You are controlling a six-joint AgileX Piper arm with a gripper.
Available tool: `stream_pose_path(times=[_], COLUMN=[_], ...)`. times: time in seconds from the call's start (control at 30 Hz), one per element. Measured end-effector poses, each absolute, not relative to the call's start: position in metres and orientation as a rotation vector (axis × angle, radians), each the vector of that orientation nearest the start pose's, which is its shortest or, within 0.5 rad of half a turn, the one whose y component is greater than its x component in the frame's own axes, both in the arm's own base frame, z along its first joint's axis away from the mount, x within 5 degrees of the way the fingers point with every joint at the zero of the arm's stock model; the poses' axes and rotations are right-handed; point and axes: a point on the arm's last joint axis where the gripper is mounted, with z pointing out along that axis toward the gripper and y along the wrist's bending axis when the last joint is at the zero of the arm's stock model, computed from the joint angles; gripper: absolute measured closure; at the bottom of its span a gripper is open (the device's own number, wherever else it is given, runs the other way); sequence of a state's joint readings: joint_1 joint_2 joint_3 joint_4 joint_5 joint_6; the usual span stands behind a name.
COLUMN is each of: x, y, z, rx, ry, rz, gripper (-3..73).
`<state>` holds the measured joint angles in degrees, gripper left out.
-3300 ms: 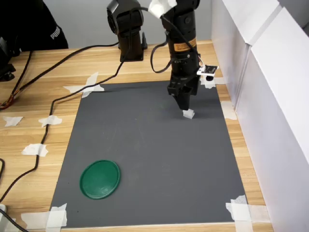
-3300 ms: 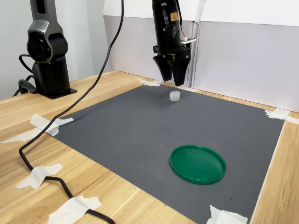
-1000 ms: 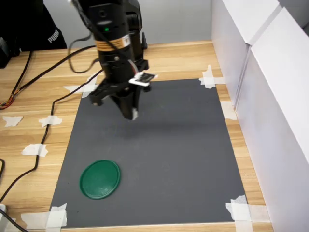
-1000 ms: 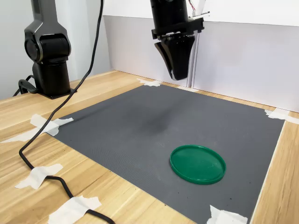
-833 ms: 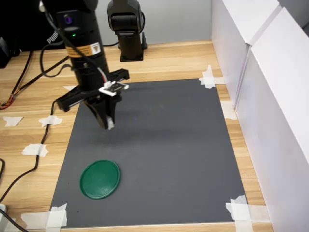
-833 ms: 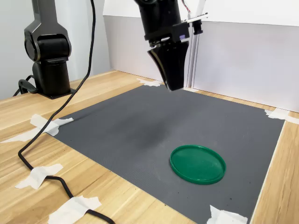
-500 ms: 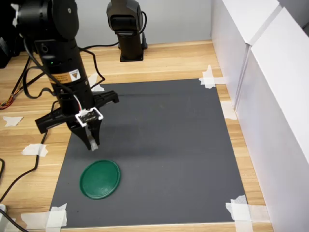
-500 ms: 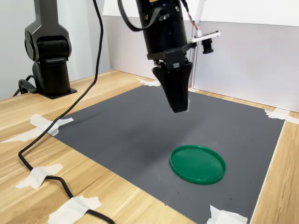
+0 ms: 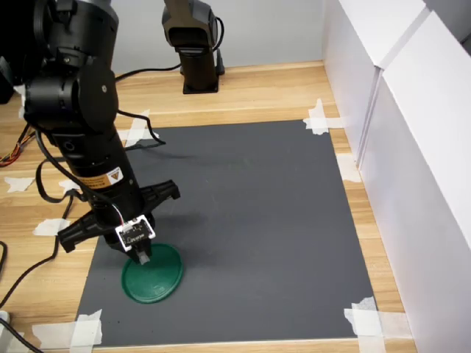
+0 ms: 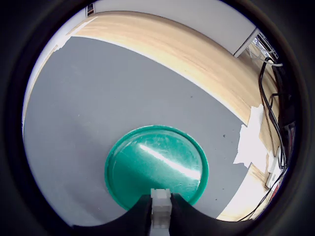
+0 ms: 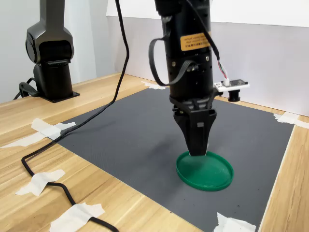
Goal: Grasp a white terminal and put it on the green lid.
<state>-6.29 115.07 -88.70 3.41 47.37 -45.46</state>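
now the gripper [image 10: 160, 216] is hovering over the green lid [image 10: 156, 166].
its fingers [image 10: 140, 212] are pinching the white terminal [image 10: 160, 210].

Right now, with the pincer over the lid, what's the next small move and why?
Probably a short descent, then open. The pincer holds the terminal between its fingers, and the wrist view shows the lid right beneath it. In the second exterior view the pincer tip hangs at the lid's far rim, seemingly not touching, so lowering first should keep the terminal from bouncing off.
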Motion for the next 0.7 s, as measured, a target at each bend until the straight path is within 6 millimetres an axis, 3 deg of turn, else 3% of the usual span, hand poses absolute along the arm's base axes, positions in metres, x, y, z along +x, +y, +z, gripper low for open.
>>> stream_pose_path(times=[0.23,0.53,0.7], x=[0.429,0.43,0.427], y=[-0.036,-0.036,-0.034], z=[0.203,0.203,0.219], rx=[-0.962,-0.979,-0.94], ry=[2.613,2.601,2.57], rz=[-0.169,-0.188,-0.184], gripper=[55.5,23.3,17.4])
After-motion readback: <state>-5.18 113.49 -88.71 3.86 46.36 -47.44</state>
